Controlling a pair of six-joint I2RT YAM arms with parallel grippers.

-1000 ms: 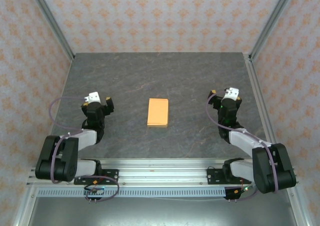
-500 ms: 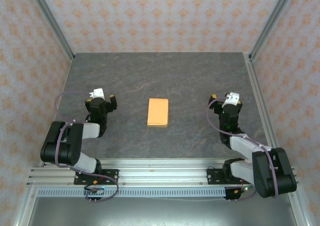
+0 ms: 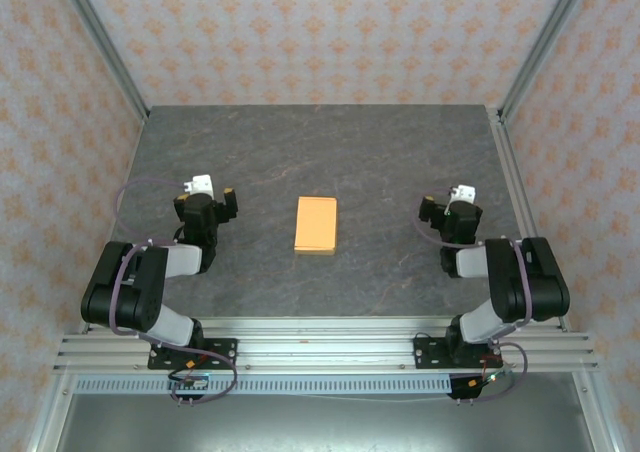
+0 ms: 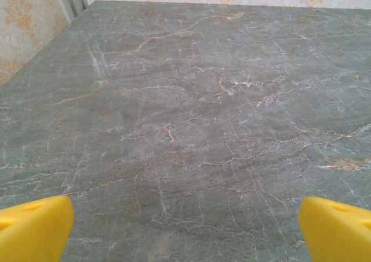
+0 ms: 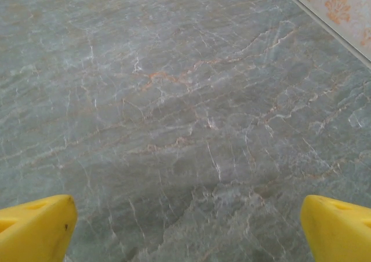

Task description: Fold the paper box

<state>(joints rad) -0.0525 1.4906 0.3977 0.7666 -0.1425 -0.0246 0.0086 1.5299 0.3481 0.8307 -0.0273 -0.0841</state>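
Paper box (image 3: 316, 225), a compact tan-orange rectangle, lies flat; left and right jaws released.

1. The box (image 3: 316, 225) is plain tan-orange, with no print.
2. The tabletop (image 3: 330, 142) is dark grey with a marble pattern, veined in white and rusty orange.
3. The walls (image 3: 320, 32) are pale, with a repeating orange floral motif.
4. The left fingers (image 4: 35, 227) and right fingers (image 5: 35, 224) are bright yellow.
5. The arms (image 3: 120, 297) are black with light grey links.
6. The rail (image 3: 320, 352) is silver.
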